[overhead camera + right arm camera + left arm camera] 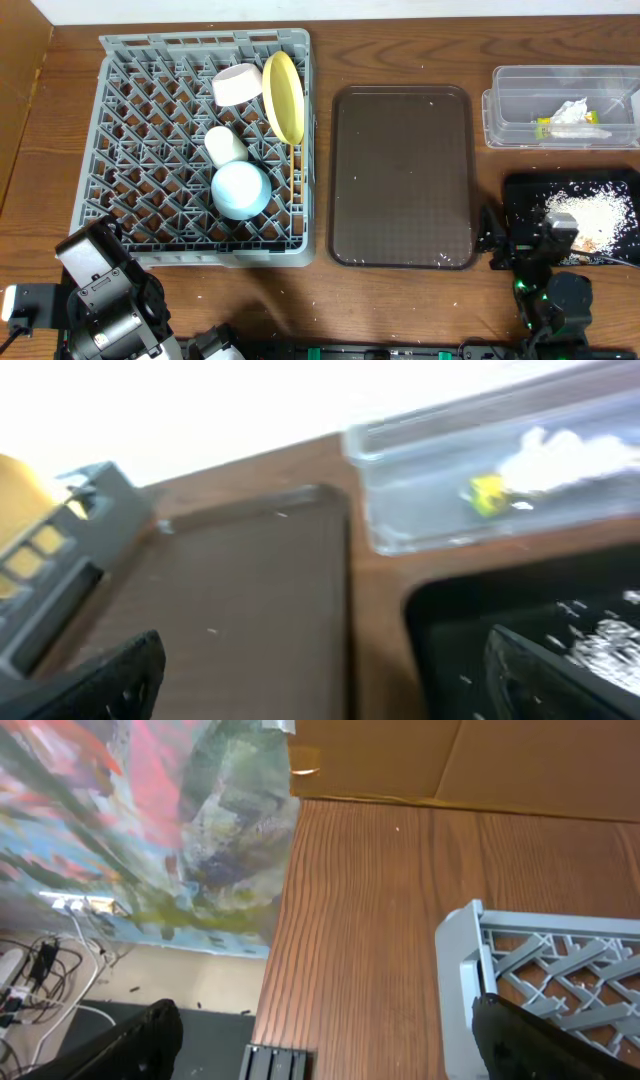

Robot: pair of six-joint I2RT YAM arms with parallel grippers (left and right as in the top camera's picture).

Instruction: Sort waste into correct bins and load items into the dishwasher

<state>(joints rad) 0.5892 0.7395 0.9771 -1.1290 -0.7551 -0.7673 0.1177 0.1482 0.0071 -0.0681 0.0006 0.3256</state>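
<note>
The grey dish rack (pixel 150 150) holds a white bowl (pixel 238 84), a pale-yellow plate (pixel 284 97) on edge, a small white cup (pixel 225 144) and a light-blue bowl (pixel 241 190). The clear tub (pixel 510 105) holds a white tissue (pixel 572 112) and a green-yellow wrapper (pixel 565 128); both also show in the right wrist view (pixel 560 455) (pixel 488 495). The black tub (pixel 530 190) holds rice crumbs (pixel 592 218). My left gripper (pixel 325 1040) is open and empty near the rack's left corner (pixel 465 945). My right gripper (pixel 325 680) is open and empty, between tray and black tub (pixel 450 630). Chopsticks are in the rack, along its right side.
A dark-brown serving tray (pixel 402 177) lies between the rack and the tubs, with a few crumbs on it; it also shows in the right wrist view (pixel 240 590). The table's left edge (pixel 275 970) and a cardboard wall (pixel 470 760) are close to the left arm.
</note>
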